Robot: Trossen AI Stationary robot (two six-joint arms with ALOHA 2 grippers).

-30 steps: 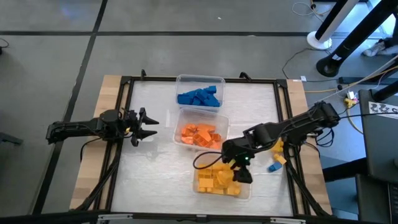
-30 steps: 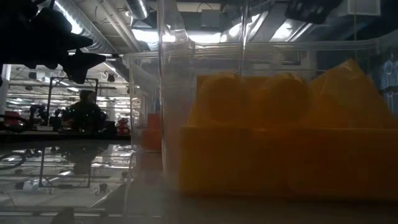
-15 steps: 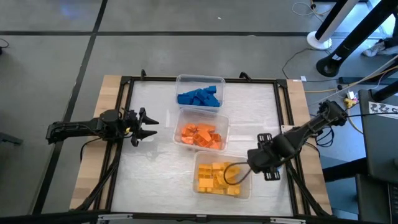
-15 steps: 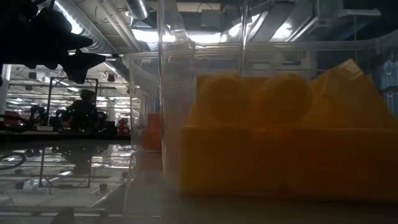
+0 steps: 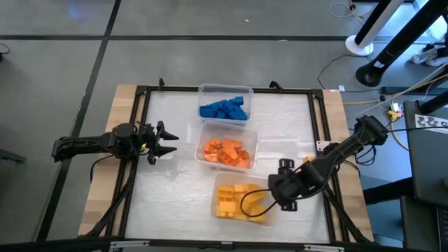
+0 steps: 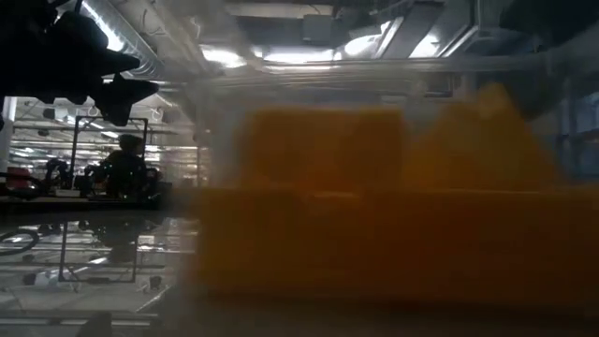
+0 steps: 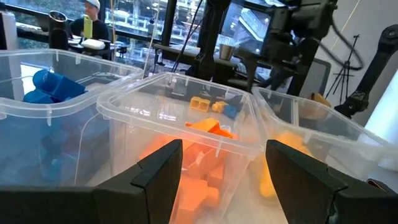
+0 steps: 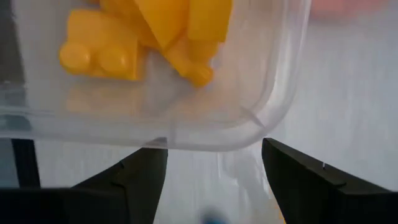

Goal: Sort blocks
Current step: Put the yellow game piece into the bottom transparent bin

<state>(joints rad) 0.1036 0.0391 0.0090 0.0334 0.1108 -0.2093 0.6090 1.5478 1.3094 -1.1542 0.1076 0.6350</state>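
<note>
The right gripper (image 5: 285, 198), jaws spread and empty, hung against the yellow tub's (image 5: 218, 201) corner, nearer the stray blocks (image 7: 214, 106) than the waiting, open-jawed left gripper (image 5: 162, 142).

Even, bright light falls on the pale glossy tabletop (image 5: 175, 189) from above, with soft shadows. The low view is dim and backlit by ceiling lamps; its yellow plastic blocks (image 6: 393, 225) are smeared by blur. The right wrist view is bright, soft and slightly out of focus.
</note>
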